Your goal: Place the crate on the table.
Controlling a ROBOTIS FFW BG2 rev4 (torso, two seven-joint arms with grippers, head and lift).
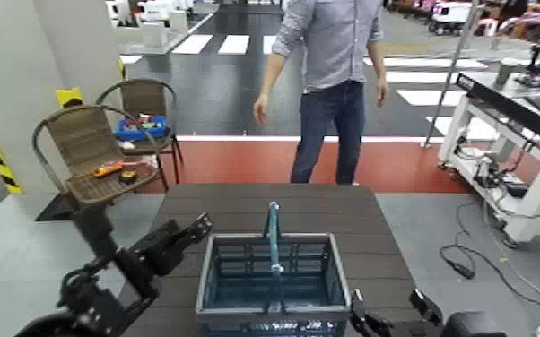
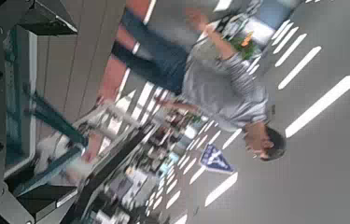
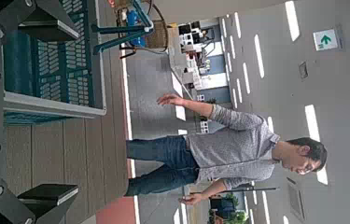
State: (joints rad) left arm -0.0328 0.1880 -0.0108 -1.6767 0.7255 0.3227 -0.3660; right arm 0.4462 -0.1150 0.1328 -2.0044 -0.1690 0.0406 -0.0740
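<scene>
The teal-blue crate (image 1: 272, 280) with a grey rim and upright blue handle stands on the dark brown slatted table (image 1: 238, 211), at its near edge. My left gripper (image 1: 188, 240) is open just left of the crate, not touching it. My right gripper (image 1: 390, 309) is open at the crate's near right corner, empty. In the left wrist view, the crate (image 2: 19, 103) lies beyond the open gripper (image 2: 44, 107). In the right wrist view, the crate (image 3: 51, 65) sits beside the open gripper (image 3: 49, 107) over the table (image 3: 61, 159).
A person (image 1: 332, 81) stands just beyond the table's far edge. Two wicker chairs (image 1: 94, 152) stand at the left; the farther one holds a small blue box (image 1: 141, 128). A white workbench (image 1: 516, 134) and floor cables (image 1: 471, 251) are at the right.
</scene>
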